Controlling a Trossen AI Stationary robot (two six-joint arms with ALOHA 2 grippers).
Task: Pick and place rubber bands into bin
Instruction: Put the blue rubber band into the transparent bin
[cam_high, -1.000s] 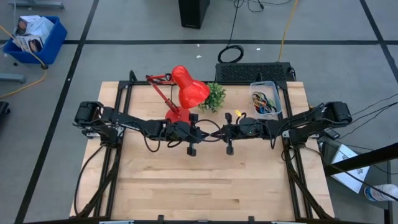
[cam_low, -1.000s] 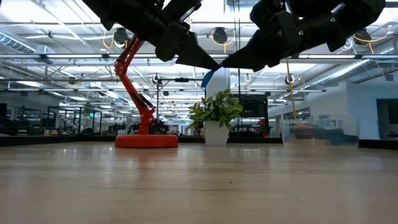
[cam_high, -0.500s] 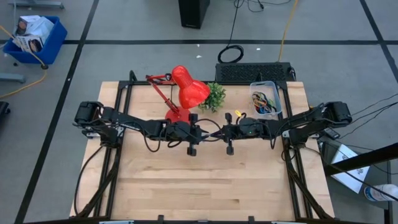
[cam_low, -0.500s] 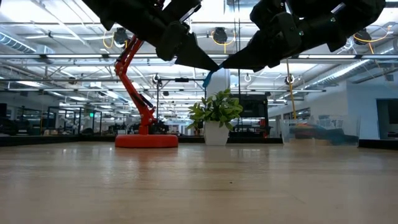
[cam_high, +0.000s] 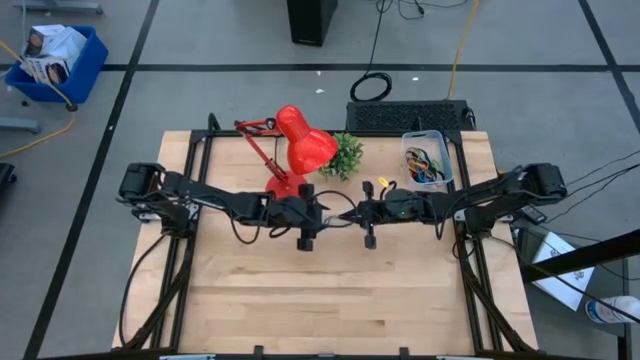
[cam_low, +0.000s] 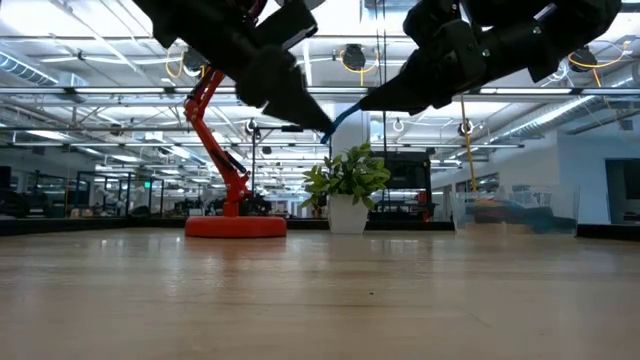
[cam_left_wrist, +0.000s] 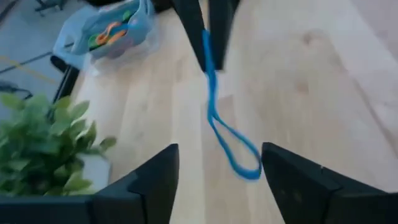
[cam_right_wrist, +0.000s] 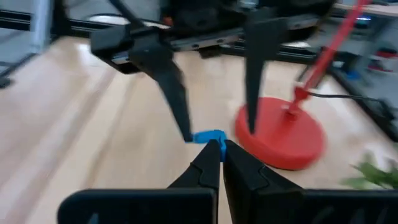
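Note:
Both grippers meet tip to tip above the middle of the table. My right gripper (cam_right_wrist: 221, 148) is shut on a blue rubber band (cam_left_wrist: 210, 93). The band's free loop (cam_left_wrist: 239, 158) droops between the spread fingers of my open left gripper (cam_left_wrist: 219, 152); whether a finger touches it, I cannot tell. In the low view the band (cam_low: 340, 117) slants down from my right gripper (cam_low: 362, 101) toward my left gripper (cam_low: 322, 130). The clear bin (cam_high: 427, 160), with several coloured bands inside, stands on the table at the far right. My right gripper pinches one end of the blue band (cam_right_wrist: 208, 136) between its two fingertips. The fingers come nearly level from the table's right side. The band hangs slack from them toward my left gripper, clear of the table.
A red desk lamp (cam_high: 295, 145) stands on its round base (cam_right_wrist: 280, 134) just behind the grippers. A small potted plant (cam_high: 346, 155) sits between the lamp and the bin. Bare wood (cam_high: 340, 290) stretches toward the near edge.
My left gripper has opened and let go of the blue band, tipping and rolling a little without shifting place. The band, earlier held between both grippers, now hangs from my right gripper alone.

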